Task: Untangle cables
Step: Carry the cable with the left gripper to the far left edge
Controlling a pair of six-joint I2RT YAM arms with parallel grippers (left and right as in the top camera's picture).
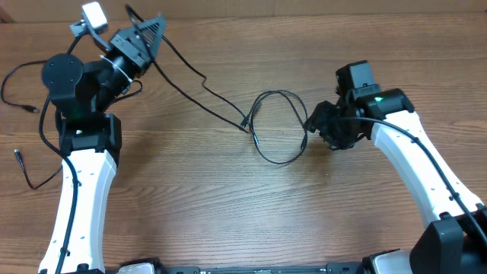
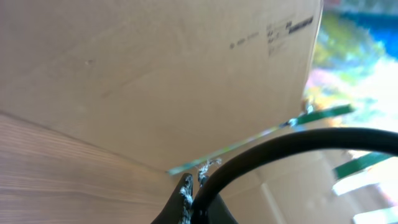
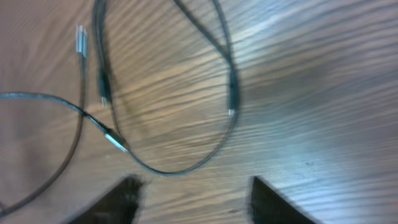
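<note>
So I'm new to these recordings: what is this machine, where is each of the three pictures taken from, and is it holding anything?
The machine is two robot arms at a wooden table, each ending in a two-finger tool. The top-down picture comes from a fixed camera above; the other two come from small cameras on each wrist, looking past that arm's own fingers.

On the table lie thin black cables in a loose loop, with small plugs at the ends; the right wrist view shows them close up. More thin cable trails at the far left.

The left tool is raised and shut; its wrist view shows a black cable right at its tips, seemingly pinched. It faces a cardboard box. The right tool hangs over the loop, fingers apart, holding nothing.
</note>
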